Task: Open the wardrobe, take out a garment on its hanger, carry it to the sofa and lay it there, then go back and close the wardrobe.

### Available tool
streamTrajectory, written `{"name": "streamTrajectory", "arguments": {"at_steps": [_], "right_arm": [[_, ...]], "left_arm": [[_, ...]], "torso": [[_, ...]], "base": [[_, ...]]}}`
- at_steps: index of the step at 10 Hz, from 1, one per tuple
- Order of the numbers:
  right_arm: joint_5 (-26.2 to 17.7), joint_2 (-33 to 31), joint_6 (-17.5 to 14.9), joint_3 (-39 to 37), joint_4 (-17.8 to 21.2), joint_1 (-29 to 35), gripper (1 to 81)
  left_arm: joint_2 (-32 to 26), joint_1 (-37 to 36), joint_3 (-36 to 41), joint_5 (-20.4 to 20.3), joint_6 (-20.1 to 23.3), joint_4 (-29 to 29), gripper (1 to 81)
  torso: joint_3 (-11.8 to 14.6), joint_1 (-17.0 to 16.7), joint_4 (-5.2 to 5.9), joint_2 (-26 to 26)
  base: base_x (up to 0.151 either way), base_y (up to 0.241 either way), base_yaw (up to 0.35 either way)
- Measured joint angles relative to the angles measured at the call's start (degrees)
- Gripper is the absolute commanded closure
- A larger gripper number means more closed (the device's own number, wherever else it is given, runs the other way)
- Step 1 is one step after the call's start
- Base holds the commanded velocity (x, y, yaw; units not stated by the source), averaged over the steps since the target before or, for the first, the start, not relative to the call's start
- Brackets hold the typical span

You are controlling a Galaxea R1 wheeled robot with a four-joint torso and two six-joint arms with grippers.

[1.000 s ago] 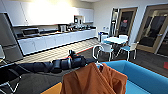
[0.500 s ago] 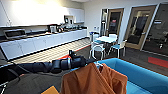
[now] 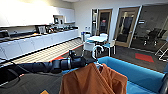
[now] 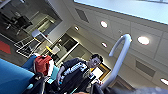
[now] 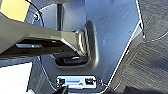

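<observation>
The orange garment (image 3: 93,81) hangs on its hanger in the lower middle of the head view, in front of the bright blue sofa (image 3: 135,72). My left arm reaches in from the left, and my left gripper (image 3: 83,61) is shut on the hanger just below its white hook (image 3: 96,51). In the left wrist view the same white hook (image 4: 120,57) curves up against the ceiling, with a corner of the blue sofa (image 4: 12,75) beside it. The garment's lower part is cut off by the frame edge.
A long white kitchen counter (image 3: 37,41) runs along the left wall. A round white table (image 3: 97,38) with chairs (image 3: 88,47) stands behind the sofa, before wooden doors (image 3: 125,26). A person (image 4: 75,72) with a control rig sits nearby.
The whole head view has shifted left, so the camera has turned right and more of the sofa shows. The garment still hangs from my left gripper as before.
</observation>
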Motion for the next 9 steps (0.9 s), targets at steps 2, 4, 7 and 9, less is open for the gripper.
{"name": "streamTrajectory", "arguments": {"at_steps": [2,4,7,9], "right_arm": [[0.0,0.0,0.0,0.0,0.0,0.0,1.0],[0.0,0.0,0.0,0.0,0.0,0.0,1.0],[0.0,0.1,0.0,0.0,0.0,0.0,1.0],[0.0,0.2,0.0,0.0,0.0,0.1,1.0]], "left_arm": [[0.0,0.0,0.0,0.2,0.0,0.0,81.1],[-0.4,0.0,0.0,0.3,0.0,0.1,81.1],[-0.5,0.0,0.0,0.3,0.0,0.1,81.1],[-0.8,0.0,0.1,0.3,0.0,0.2,81.1]], "torso": [[0.0,0.0,0.00,0.0],[0.0,0.0,0.00,0.0],[0.0,0.0,0.00,0.0],[0.0,0.0,0.00,0.0]], "base": [[0.000,0.000,-0.254],[0.000,0.000,-0.254],[0.000,0.000,-0.254],[0.000,0.000,-0.255]]}}
